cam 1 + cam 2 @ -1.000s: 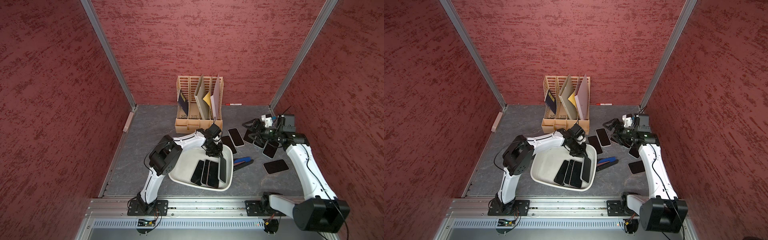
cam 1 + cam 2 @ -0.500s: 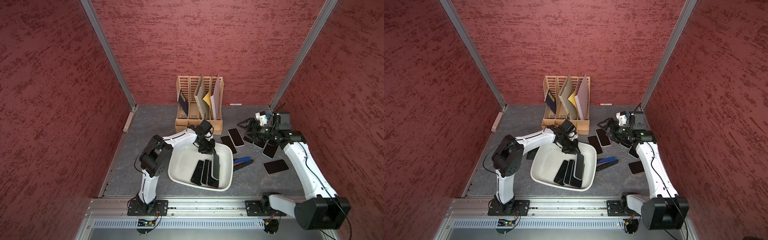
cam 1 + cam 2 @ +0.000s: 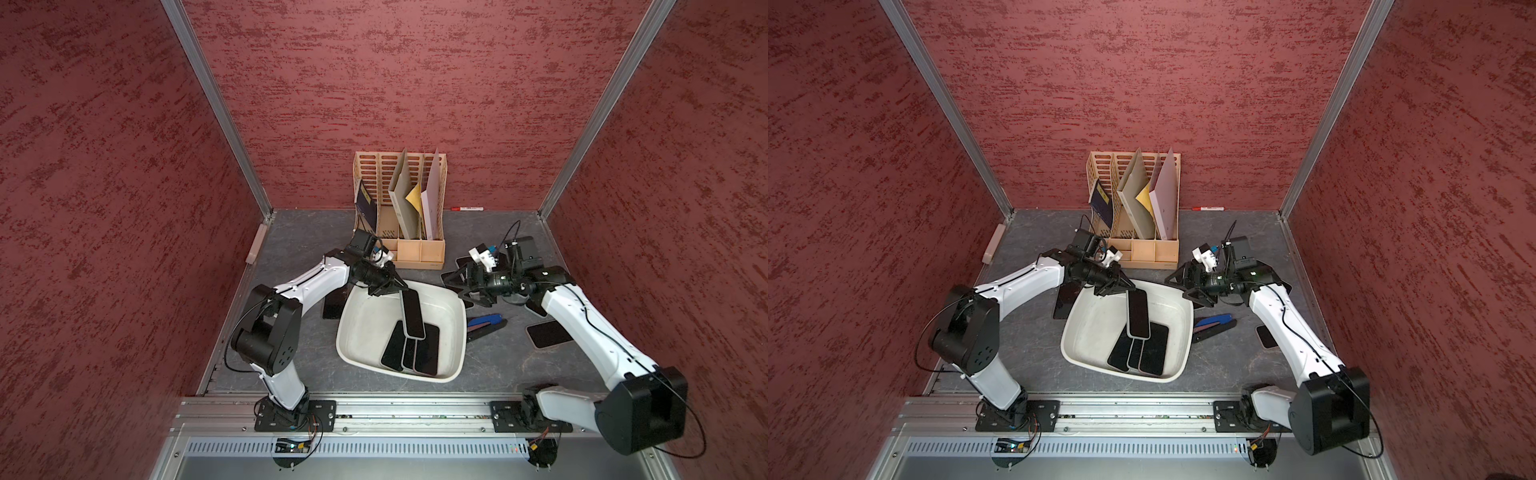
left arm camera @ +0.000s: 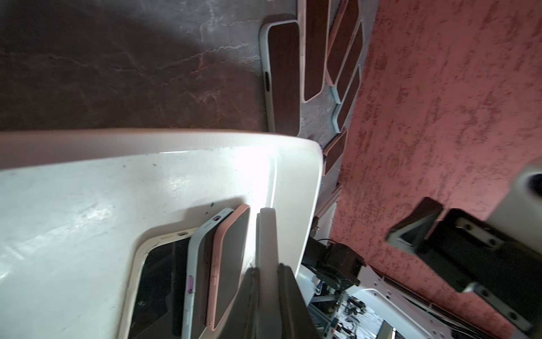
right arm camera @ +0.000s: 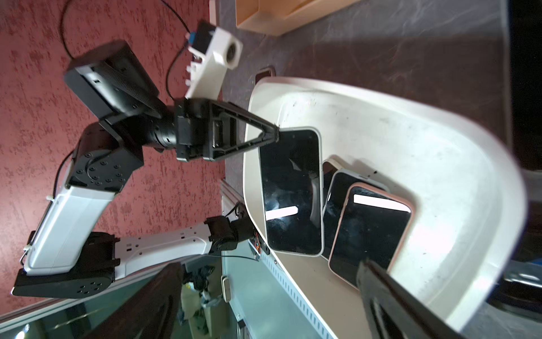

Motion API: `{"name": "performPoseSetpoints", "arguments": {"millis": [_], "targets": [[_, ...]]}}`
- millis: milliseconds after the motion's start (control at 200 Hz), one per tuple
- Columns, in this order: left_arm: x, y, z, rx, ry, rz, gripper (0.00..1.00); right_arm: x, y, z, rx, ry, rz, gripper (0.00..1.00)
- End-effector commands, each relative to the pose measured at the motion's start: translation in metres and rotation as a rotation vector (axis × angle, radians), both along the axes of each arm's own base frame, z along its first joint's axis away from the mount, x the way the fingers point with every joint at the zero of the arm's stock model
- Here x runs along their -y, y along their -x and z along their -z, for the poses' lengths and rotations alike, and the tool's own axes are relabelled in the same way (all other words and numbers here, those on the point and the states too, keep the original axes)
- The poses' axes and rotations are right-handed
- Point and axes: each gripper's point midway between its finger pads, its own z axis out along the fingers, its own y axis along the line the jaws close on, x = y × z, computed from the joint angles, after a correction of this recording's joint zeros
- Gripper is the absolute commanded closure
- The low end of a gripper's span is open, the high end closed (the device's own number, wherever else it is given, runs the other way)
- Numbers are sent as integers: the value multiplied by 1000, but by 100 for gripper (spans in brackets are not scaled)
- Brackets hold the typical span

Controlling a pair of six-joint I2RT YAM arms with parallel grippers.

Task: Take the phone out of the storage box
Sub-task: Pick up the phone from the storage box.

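Your left jaws are pinched tight on the short top edge of a phone [image 3: 413,313], a slim black-glass slab in a pale case with rounded corners. The phone hangs tilted inside the storage box [image 3: 361,332]. Its gripped end is up by the far rim, and its free end is low over three other phones [image 3: 411,351] that lie side by side, screens up, on the box floor. You cannot tell whether it touches them. In the left wrist view the held phone [image 4: 265,234] shows edge-on between dark, wedge-shaped fingers [image 4: 249,293].

The storage box is a shallow off-white plastic tub, glossy and scuffed, with rounded corners and a flared rim. It sits on the grey, marble-veined counter [image 3: 291,232]. Of the three phones lying in it, one is a pink-cased phone [image 5: 372,232], one has a pale blue case and one a cream case.

Your right jaws are spread wide and hold nothing. They sit just beside the box's far right corner, with loose phones [image 3: 544,334] lying on the counter around them.

Your left arm [image 3: 316,282] rises from the near rail, folds at a raised black elbow and runs its white forearm toward the box's far rim. Your right arm [image 3: 582,328] goes out right from its near base to the elbow, then its forearm slants toward the far left.
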Motion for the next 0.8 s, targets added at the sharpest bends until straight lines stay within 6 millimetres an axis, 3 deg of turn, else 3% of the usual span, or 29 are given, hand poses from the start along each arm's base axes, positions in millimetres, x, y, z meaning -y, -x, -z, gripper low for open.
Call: {"name": "performPoseSetpoints", "arguments": {"millis": [0,291,591,671,797], "targets": [[19,-4,-67,100,233,44,100,-16,1,-3,19,-77,-67,2],[26,-5,-116,157,438,12,100,-37,-5,-4,-1,-191,-124,2],[37,0,-123,164,510,13,100,-55,-7,-24,23,-313,-149,6],[39,0,-122,165,513,14,100,-57,-5,-29,34,-340,-151,16],[38,-1,-123,167,514,10,99,-56,-1,-37,51,-375,-146,56]]}}
